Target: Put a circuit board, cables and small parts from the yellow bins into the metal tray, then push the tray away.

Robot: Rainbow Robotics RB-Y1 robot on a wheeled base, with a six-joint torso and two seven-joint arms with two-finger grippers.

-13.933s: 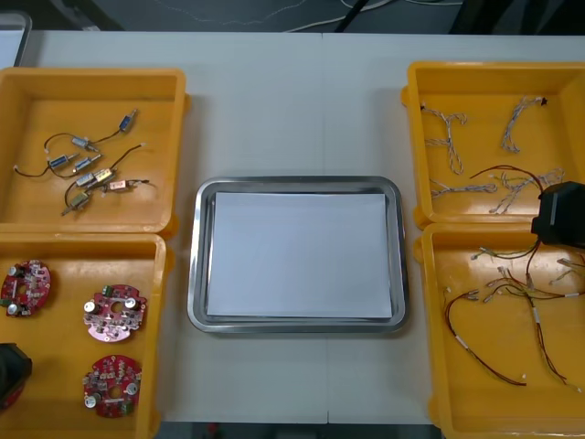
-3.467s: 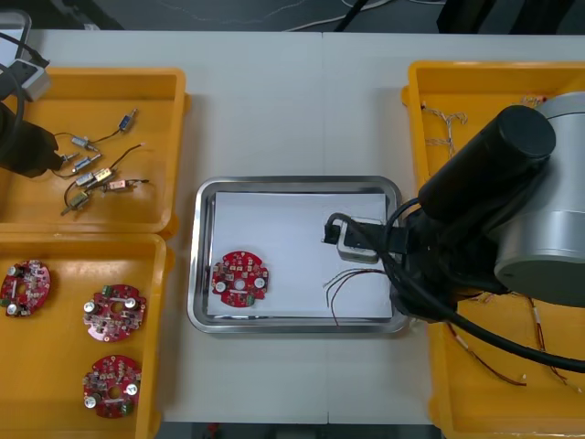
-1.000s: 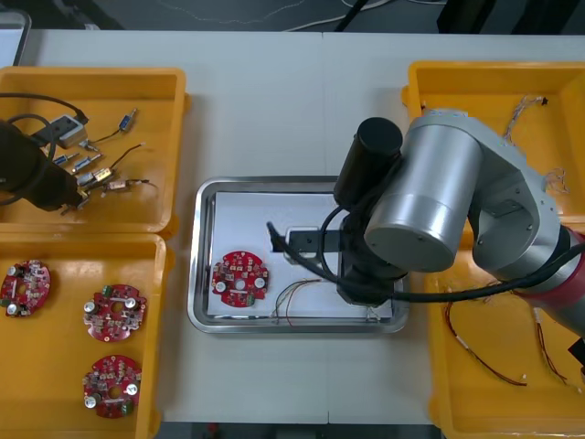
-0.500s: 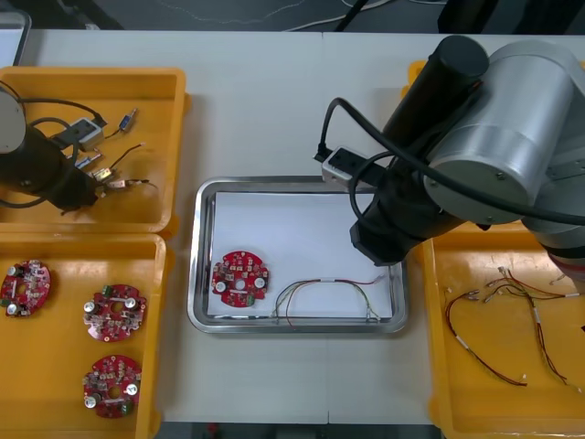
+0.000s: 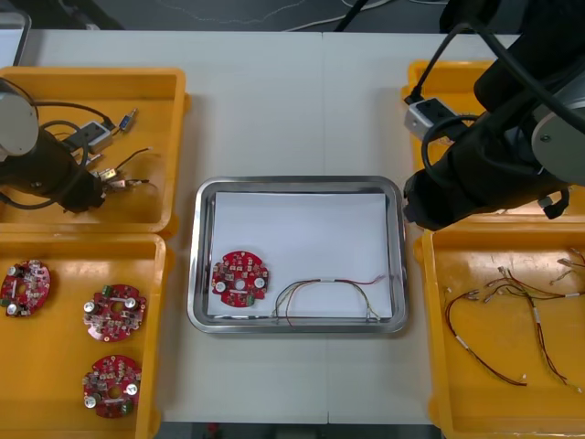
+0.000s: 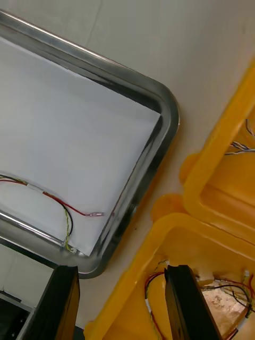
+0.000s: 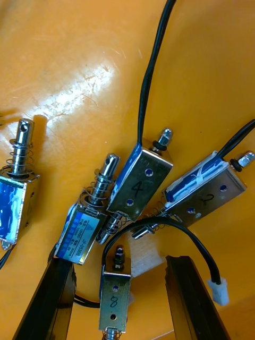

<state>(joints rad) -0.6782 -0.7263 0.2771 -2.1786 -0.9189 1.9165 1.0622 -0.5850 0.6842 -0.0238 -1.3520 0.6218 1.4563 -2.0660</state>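
Left wrist view first, and there is handwriting to read. The part marked 4 (image 7: 141,183) and the part marked 2 (image 7: 204,187) lie side by side just beyond the fingertips. The part marked 8 (image 7: 115,297) sits right between the fingers of the left gripper (image 7: 119,263), touching neither. Those jaws stand wide. These small metal parts (image 7: 87,226) are shiny blocks with spring plungers, black leads (image 7: 151,79) and blue labels (image 7: 10,210), one of which reads JF-0530B. All lie on the floor of the far-left yellow bin (image 7: 79,64).

Over to the right wrist view: the right gripper (image 6: 122,268) is wide too, holding nothing. It hangs above the rim of the near-right yellow bin (image 6: 159,223), just beside a corner of the metal tray (image 6: 169,114). The red and yellow cable (image 6: 58,201) lies on the tray's white inside, its end by that corner, apart from the fingers.

Front view now: the tray sits mid-tabletop (image 5: 292,110). A round red circuit board (image 5: 239,279) lies toward its near left corner, and the cable curves along its near edge. The left arm (image 5: 41,169) reaches into the far-left bin. The right arm (image 5: 484,165) hangs over the right bins' inner edge, by the tray's far right corner.
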